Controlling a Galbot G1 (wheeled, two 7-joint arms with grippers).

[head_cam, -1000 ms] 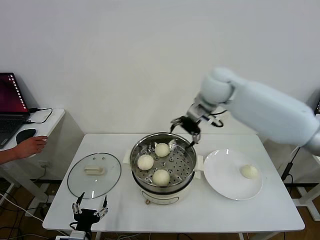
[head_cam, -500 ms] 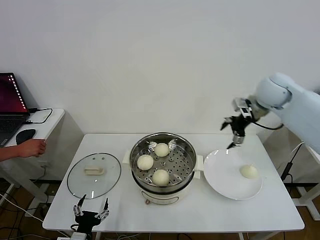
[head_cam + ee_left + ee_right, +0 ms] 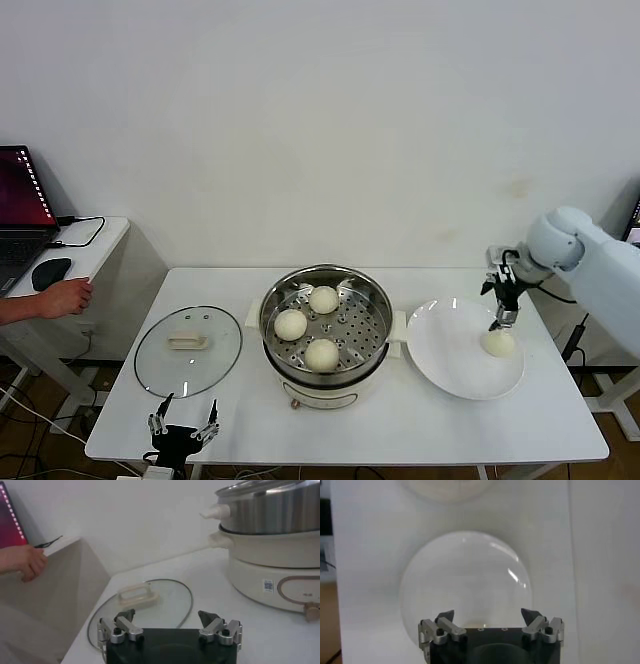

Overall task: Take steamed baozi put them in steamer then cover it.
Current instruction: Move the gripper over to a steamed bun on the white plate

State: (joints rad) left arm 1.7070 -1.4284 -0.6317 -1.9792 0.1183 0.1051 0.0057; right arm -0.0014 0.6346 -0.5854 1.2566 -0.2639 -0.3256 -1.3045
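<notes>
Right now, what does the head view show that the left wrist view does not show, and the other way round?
Only the head view shows three baozi inside the steamer, a fourth baozi on the white plate, and the right gripper just above it. Only the left wrist view shows the steamer's front label. Both show the cover on the table and the open left gripper.

White tabletop [image 3: 430, 420] across the lower centre of the frame. White plate [image 3: 445, 355] at its right end. Side desk [image 3: 100, 240] at the left edge carries a laptop [image 3: 20, 215], mouse [image 3: 50, 271], cable [image 3: 85, 228]. A person's hand [image 3: 62, 295] rests beside the mouse.
</notes>
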